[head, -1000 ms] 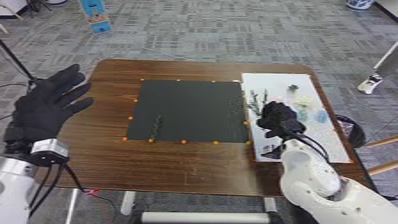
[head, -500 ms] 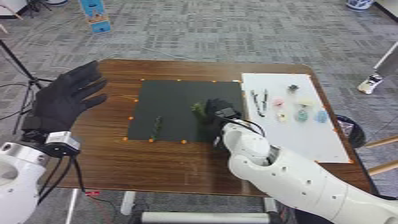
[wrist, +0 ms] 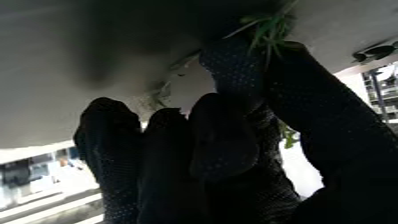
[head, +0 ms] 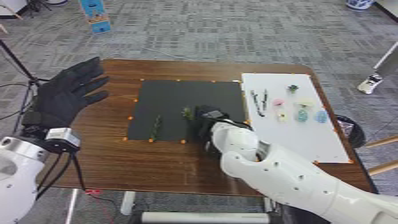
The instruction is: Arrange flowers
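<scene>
The brown surface (head: 133, 170) carries a white sheet (head: 311, 145) on the right and, beside it, a dark mat (head: 182, 92), where our arrangement takes form. Our left hand (head: 60, 100) is spread at the left edge of the surface, holding nothing; our right hand (head: 209, 114) is over the mat and pinches a leafy green sprig (wrist: 271, 32) by its stem, between thumb and finger. We judge that the next need is a gentle laying down near the first sprig (head: 157, 122), which lies on the left part of the mat. If we open the pinch too high, the held sprig may turn or drop crooked; if a leaf catches on the glove, it may be carried away again with the hand. Also, if our right hand travels too far left while low, its glove may push the first sprig out of place. As for numbers, we count one sheet, one mat and two hands; then two green sprigs, one held and one laid. On the sheet we count two slender dark stems (head: 265, 100), one teal piece (head: 302, 116), one blue piece (head: 321, 116), one cream piece (head: 306, 104), one yellow piece (head: 282, 117), one pink piece (head: 278, 102) and one small green tuft (head: 293, 88).
</scene>
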You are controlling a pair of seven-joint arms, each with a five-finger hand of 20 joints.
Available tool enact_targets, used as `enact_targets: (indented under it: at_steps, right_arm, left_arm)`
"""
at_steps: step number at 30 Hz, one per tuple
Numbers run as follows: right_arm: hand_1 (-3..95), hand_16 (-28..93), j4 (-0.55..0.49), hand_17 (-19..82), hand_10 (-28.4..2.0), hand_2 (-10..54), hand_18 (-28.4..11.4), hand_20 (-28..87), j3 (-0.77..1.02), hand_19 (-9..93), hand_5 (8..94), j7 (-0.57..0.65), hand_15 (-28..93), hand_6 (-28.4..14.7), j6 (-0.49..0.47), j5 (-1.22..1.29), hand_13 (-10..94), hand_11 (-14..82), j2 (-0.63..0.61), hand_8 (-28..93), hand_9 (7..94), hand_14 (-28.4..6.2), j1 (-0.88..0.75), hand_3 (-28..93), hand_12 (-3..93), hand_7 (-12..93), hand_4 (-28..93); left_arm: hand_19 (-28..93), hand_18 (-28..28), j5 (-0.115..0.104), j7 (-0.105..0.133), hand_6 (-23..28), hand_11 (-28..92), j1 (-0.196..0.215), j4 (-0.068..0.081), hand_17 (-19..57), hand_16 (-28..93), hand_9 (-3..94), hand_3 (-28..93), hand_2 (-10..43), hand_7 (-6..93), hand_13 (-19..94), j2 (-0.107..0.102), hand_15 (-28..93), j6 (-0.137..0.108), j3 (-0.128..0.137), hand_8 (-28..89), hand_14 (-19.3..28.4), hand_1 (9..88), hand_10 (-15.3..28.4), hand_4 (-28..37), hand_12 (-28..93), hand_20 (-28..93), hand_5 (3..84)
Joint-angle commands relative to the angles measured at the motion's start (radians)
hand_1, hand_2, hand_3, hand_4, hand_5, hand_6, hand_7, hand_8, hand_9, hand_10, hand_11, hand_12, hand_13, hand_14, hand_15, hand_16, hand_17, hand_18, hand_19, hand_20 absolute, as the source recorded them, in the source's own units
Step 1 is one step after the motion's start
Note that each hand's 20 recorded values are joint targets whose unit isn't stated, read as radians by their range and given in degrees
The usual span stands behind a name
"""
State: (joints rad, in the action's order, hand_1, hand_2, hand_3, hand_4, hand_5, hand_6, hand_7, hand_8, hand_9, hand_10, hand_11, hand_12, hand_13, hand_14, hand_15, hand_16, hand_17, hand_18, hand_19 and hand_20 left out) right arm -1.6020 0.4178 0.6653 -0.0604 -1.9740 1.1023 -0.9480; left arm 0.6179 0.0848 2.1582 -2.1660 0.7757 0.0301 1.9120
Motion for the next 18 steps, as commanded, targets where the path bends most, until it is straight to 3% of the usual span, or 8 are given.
enact_targets:
  at_steps: [1,4,18]
  right_arm:
    - [35.5,43,0.026,54,-8.7,-2.7,-23.4,69,0.026,93,79.9,0.023,91,2.4,-0.003,0.024,85,68.3,0.042,27,85.5,-7.7,-0.015,82,49.5,48,-10]
    - [35.3,43,0.015,54,-8.7,-2.2,-23.5,69,0.040,93,80.0,0.031,91,2.4,0.001,0.024,85,68.2,0.035,27,85.6,-7.7,-0.021,82,49.5,47,-10]
    - [33.4,42,-0.030,54,-8.7,1.2,-23.6,69,0.049,93,81.3,0.029,91,2.2,0.008,0.033,85,67.2,0.038,26,86.4,-7.6,-0.031,83,49.3,46,-11]
  left_arm:
    - [41,21.9,-0.006,0.001,2.2,13,-0.083,0.017,-11.9,4,24.0,68,-8.2,16.0,20,-0.053,17,0.023,-0.033,-8,13.1,22.2,10.9,-28.3,16,8,26.9]
    - [41,21.9,-0.009,-0.007,2.1,13,-0.124,0.029,-11.9,4,24.0,68,-8.1,16.0,20,-0.075,17,0.032,-0.058,-8,13.2,22.3,10.9,-28.3,16,8,26.9]
    - [41,21.9,-0.012,-0.003,2.0,13,-0.192,0.043,-11.9,4,23.8,68,-8.2,16.2,19,-0.108,17,0.058,-0.104,-8,13.1,22.2,10.8,-28.3,16,8,26.8]
